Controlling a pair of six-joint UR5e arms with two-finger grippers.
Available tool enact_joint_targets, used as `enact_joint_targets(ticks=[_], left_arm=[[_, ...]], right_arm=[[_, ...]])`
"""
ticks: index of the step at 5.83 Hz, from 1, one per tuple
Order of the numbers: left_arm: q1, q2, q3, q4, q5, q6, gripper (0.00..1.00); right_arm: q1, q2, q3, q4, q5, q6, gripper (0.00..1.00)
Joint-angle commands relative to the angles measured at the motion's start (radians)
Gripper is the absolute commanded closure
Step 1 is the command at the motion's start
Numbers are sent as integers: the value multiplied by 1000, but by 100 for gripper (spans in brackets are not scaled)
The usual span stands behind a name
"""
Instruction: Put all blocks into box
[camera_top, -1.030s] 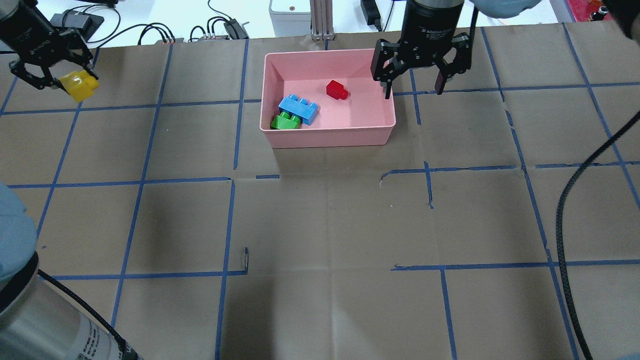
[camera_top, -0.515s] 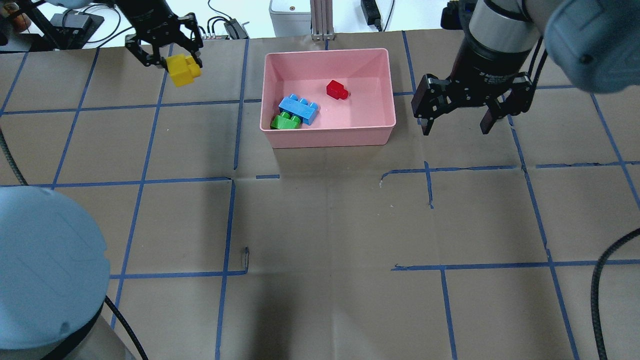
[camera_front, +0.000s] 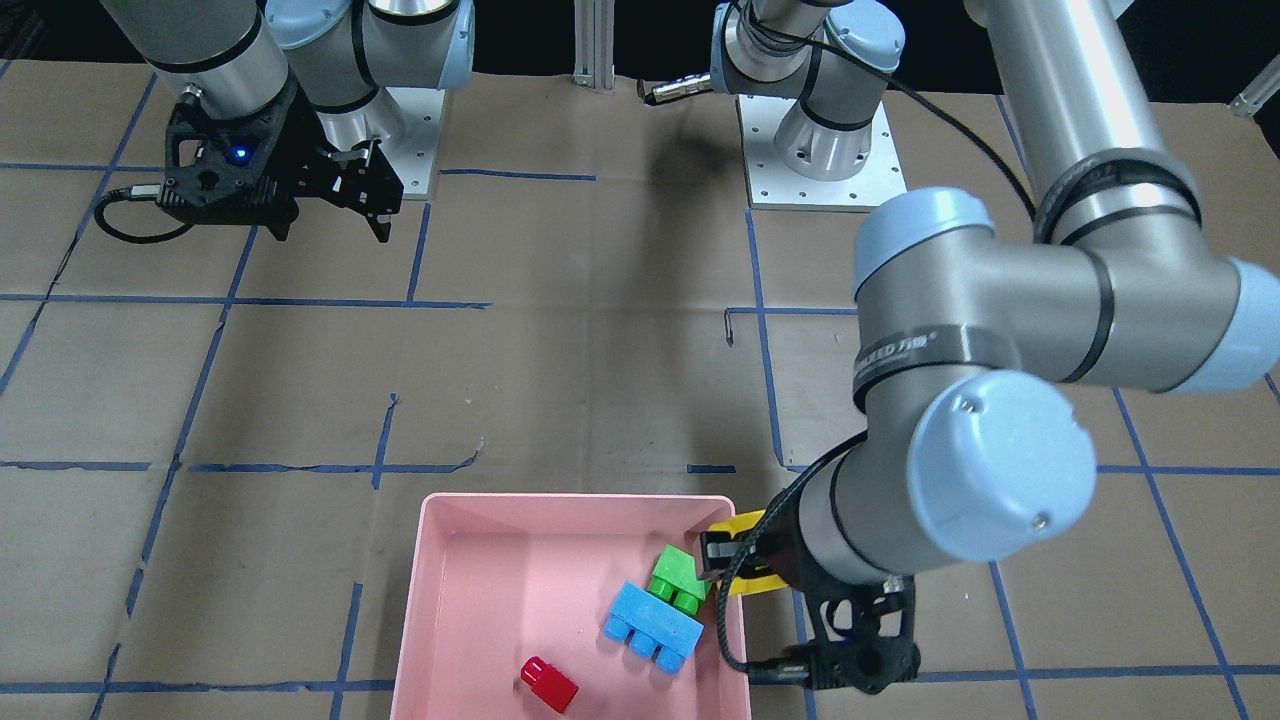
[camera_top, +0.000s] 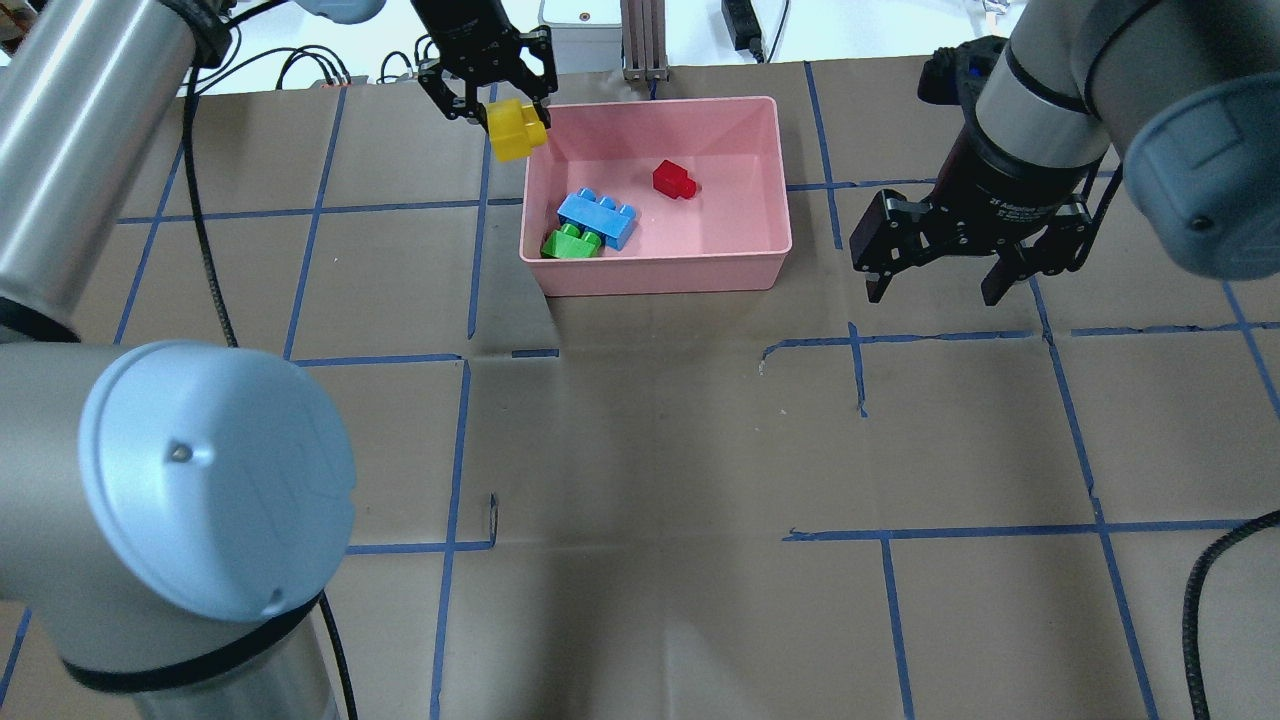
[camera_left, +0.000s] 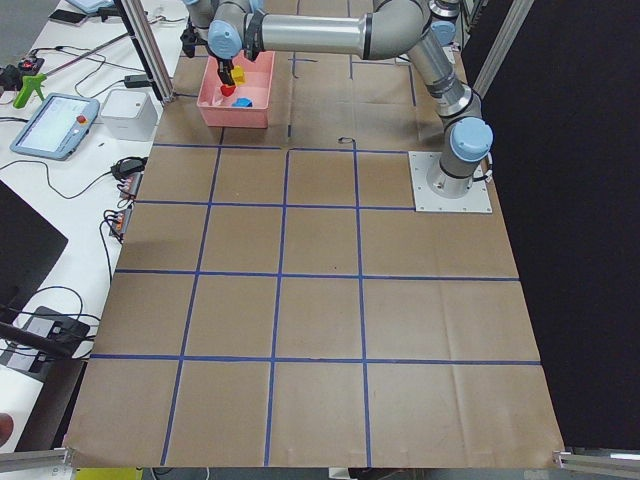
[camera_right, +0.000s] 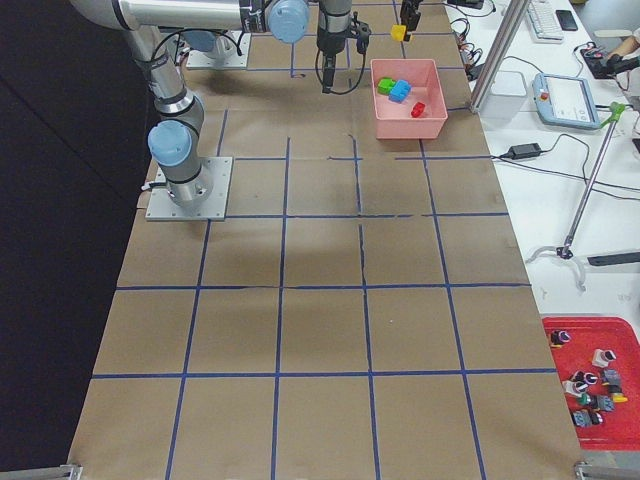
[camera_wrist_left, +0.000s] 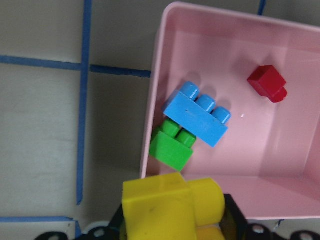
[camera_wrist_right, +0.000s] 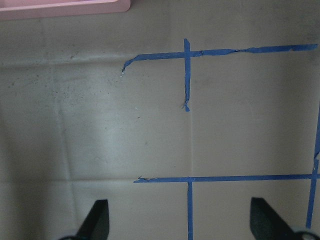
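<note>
Hanging clamped at pink box corner: glossy yellow two-stud block.

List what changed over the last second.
The left gripper, shut on the yellow block, swung in from the far left to the far left corner of the box. The right gripper, open, pulled back from the box's right edge toward the robot. The blue block, green block and red block lie unmoved in the box.

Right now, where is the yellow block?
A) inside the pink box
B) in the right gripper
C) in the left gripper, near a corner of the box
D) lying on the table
C: the left gripper is shut on the yellow block beside a corner of the pink box.
</note>
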Motion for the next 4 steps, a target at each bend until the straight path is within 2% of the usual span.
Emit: enact_joint_targets(ticks=[1,2,3,4], left_arm=[[-43,-122,29,102,0,1,78],[-51,-127,23,103,0,-1,72],[-52,-124,26,110,-2,-2,29],[-52,-112,26,110,-5,2,1]], right_arm=[[0,0,4,-4,5,3,1],[0,2,4,-4,5,3,1],[0,2,11,-7,5,3,1],[0,2,16,-13,5,2,1]])
